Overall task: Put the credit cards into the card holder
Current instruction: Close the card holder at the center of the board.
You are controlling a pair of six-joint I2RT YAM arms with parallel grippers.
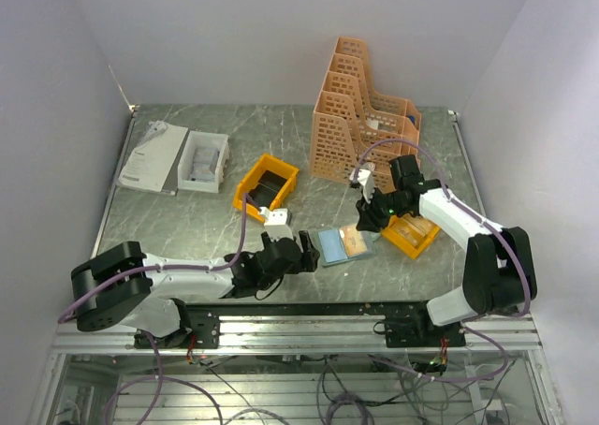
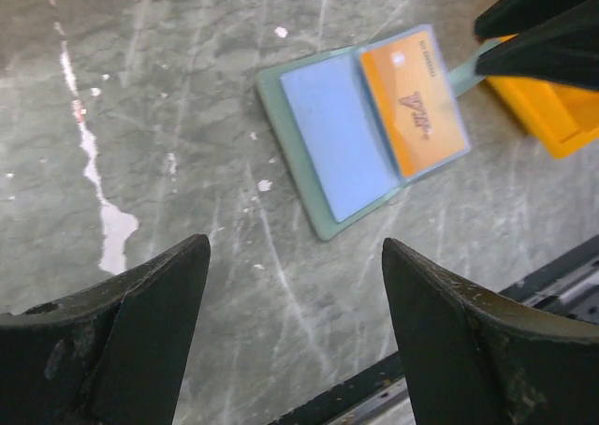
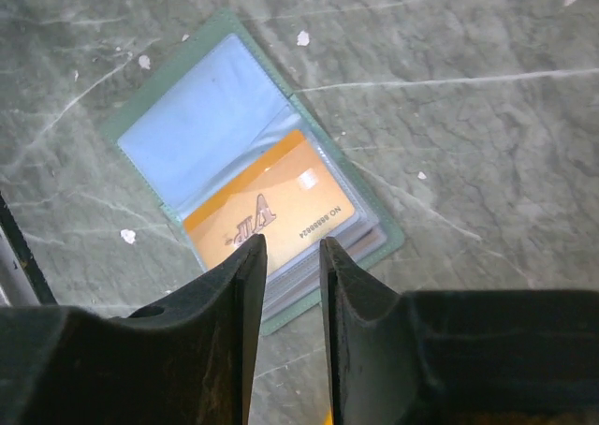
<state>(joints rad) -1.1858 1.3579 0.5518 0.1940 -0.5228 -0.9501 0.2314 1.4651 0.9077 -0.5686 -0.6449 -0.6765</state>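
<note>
Card holder (image 1: 333, 247) lay open and flat on the table (image 1: 187, 228), one card inside.
The left gripper (image 2: 295, 247) stood wide open and empty, just short of the holder's blue half. An orange credit card (image 2: 415, 102) sat in the right half. Over that card's far right corner hung the right gripper (image 3: 292, 242), jaws narrowly parted, gripping nothing.

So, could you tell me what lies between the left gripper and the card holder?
Only bare, white-flecked tabletop lies between left gripper and card holder, seen in the left wrist view.
</note>
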